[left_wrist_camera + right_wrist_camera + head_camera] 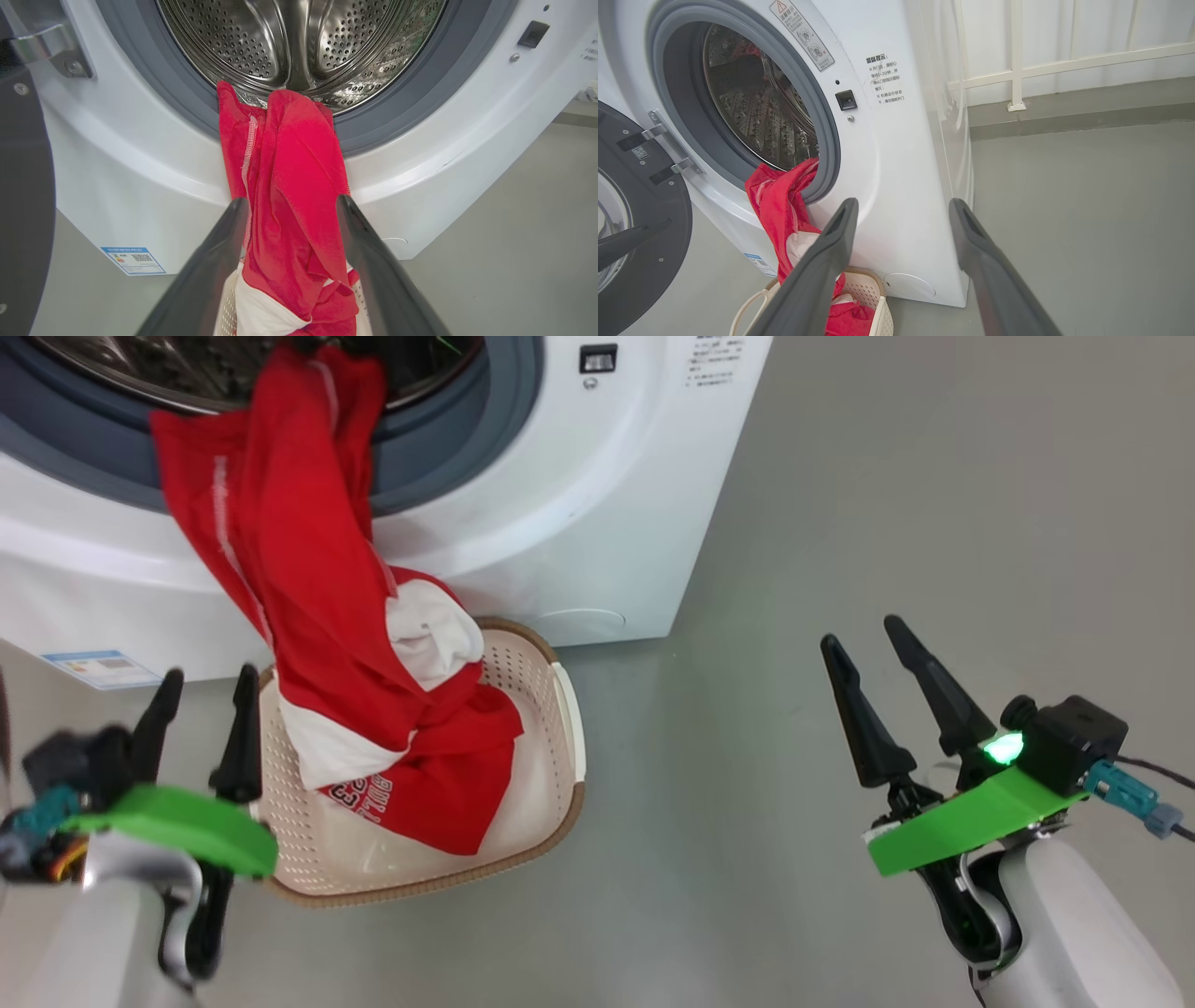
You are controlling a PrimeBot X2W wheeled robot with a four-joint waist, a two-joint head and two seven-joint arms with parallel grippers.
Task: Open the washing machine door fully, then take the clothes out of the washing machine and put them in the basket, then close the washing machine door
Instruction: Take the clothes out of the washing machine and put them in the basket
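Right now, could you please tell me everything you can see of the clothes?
The clothes are soft red fabric with white panels, stitching and, low down, white lettering. They hang in one long drape from the lip of the drum, over the grey gasket and the white front of the washing machine, into the basket, where the lower end lies bunched.

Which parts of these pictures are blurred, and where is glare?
Head view: the left gripper is blurred, the right gripper sharp. Left wrist view: the steel drum glints. Right wrist view: the side of the washing machine mirrors the white railing.
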